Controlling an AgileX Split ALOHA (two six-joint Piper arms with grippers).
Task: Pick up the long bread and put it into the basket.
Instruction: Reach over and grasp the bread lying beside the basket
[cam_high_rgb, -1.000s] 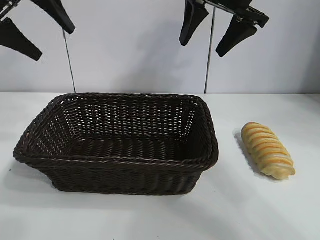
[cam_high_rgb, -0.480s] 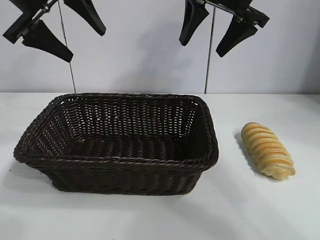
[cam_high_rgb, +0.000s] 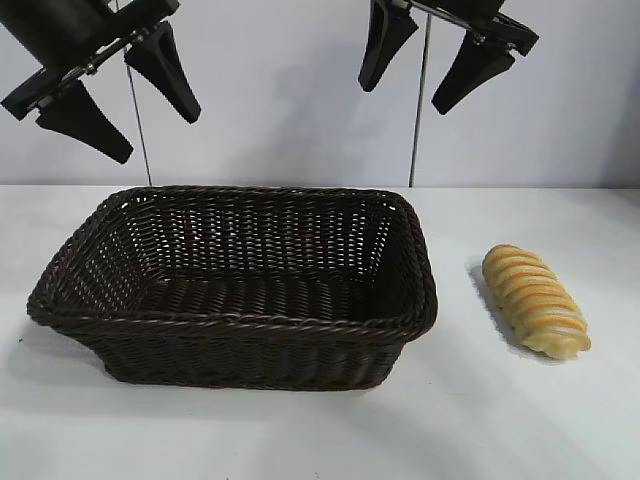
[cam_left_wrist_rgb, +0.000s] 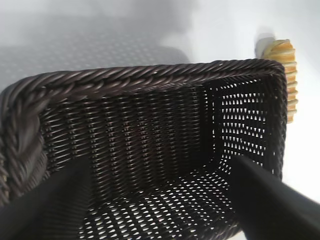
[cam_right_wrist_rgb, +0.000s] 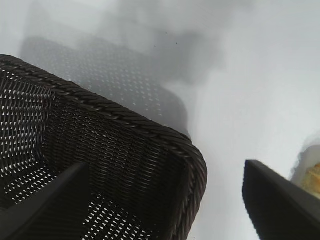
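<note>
Fingers (cam_high_rgb: 85, 118) of the left gripper (cam_high_rgb: 120, 98): two dark tapered blades, spread wide apart, nothing between them; hanging in the air above the rear left part of the basket, tilted, tips pointing down. In the left wrist view the same fingers (cam_left_wrist_rgb: 272, 200) frame the basket's hollow interior.

Fingers (cam_high_rgb: 382, 45) of the right gripper (cam_high_rgb: 420, 75): two dark blades, likewise spread wide and holding nothing; suspended high above the rear right corner of the basket, well clear of everything on the worktop. In the right wrist view one finger (cam_right_wrist_rgb: 280, 200) shows over bare surface, the other over the basket's corner.

Basket (cam_high_rgb: 235, 325): large, rectangular, dark brown woven wicker, sloping sides, braided rim; stands upright on the worktop, left of centre; nothing visible inside it. Rim and inner walls appear in the left wrist view (cam_left_wrist_rgb: 150, 77); one corner in the right wrist view (cam_right_wrist_rgb: 125, 125).

Long bread (cam_high_rgb: 535, 300): elongated golden-yellow loaf, orange-brown ridged stripes across the top; lies flat on the worktop to the right of the basket, near it but apart, set at a diagonal. Untouched by either gripper. Partly seen past the basket's far wall in the left wrist view (cam_left_wrist_rgb: 286, 55).

Worktop (cam_high_rgb: 320, 435): plain white, carrying basket and loaf; pale wall behind.
</note>
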